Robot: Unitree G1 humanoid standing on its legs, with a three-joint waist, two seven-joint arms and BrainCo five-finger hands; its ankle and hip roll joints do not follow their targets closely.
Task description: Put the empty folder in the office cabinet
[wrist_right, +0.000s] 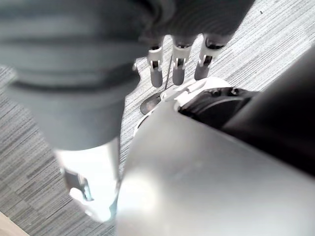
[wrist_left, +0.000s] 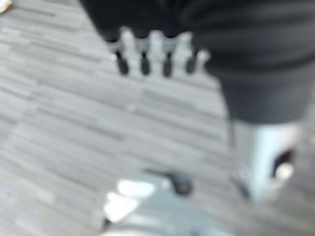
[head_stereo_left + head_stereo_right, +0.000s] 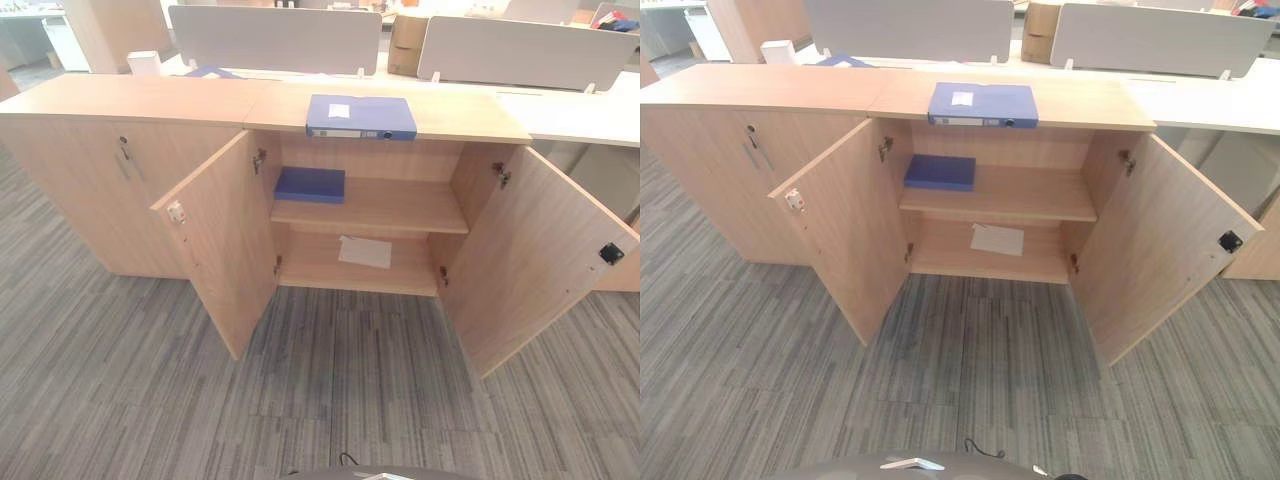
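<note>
**Both hands slack, folder on cabinet top**

Fingers (image 2: 142, 56) of the left hand (image 2: 147, 29) hang straight and slightly apart over the carpet (image 2: 59, 123), holding nothing. Right hand (image 1: 172, 29) same: fingers (image 1: 178, 66) straight, apart, nothing in them.

Eye views, near to far:
- Cabinet (image 3: 110, 150) with two doors swung open: left door (image 3: 222, 240), right door (image 3: 540, 255).
- Two shelves inside. Lower shelf (image 3: 320, 275): one white sheet (image 3: 365, 251). Upper shelf (image 3: 400, 212): one dark blue folder (image 3: 311, 184), flat, at its left end.
- One blue folder (image 3: 361, 116) flat on the cabinet top, spine forward, above the open compartment.
- A second, closed unit to the left, handle on its door.
- Behind: desks with two grey dividers (image 3: 275, 38), one cardboard box (image 3: 407, 42).

Wrist views add the hands over carpet; eye views carry cabinet and folders.
</note>
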